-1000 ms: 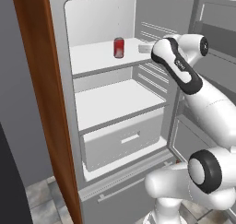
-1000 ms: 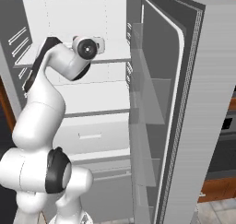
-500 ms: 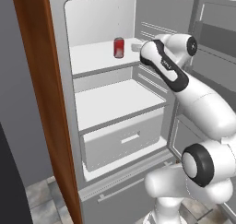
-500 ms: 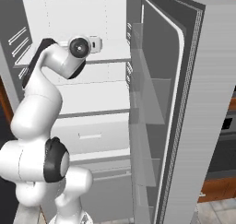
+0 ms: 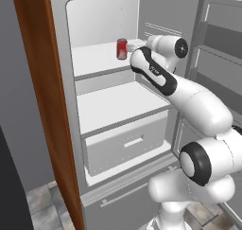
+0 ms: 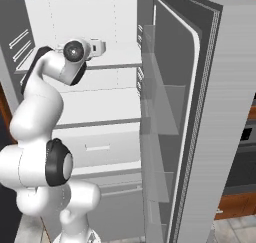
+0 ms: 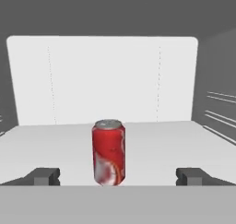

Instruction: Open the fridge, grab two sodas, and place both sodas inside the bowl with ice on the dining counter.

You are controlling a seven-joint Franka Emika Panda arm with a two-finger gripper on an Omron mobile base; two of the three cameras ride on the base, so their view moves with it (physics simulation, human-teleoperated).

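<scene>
Red can (image 7: 109, 152) stood upright on fridge (image 5: 101, 58) shelf, gripper (image 7: 118, 176) wide before it; likely light, smooth, best pinched mid-body.

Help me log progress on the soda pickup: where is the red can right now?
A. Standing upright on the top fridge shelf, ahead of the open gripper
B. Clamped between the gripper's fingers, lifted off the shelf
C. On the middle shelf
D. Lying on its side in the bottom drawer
A: the red can stands upright on the top shelf of the fridge, ahead of the gripper, whose fingers are spread wide and clear of it.
</scene>
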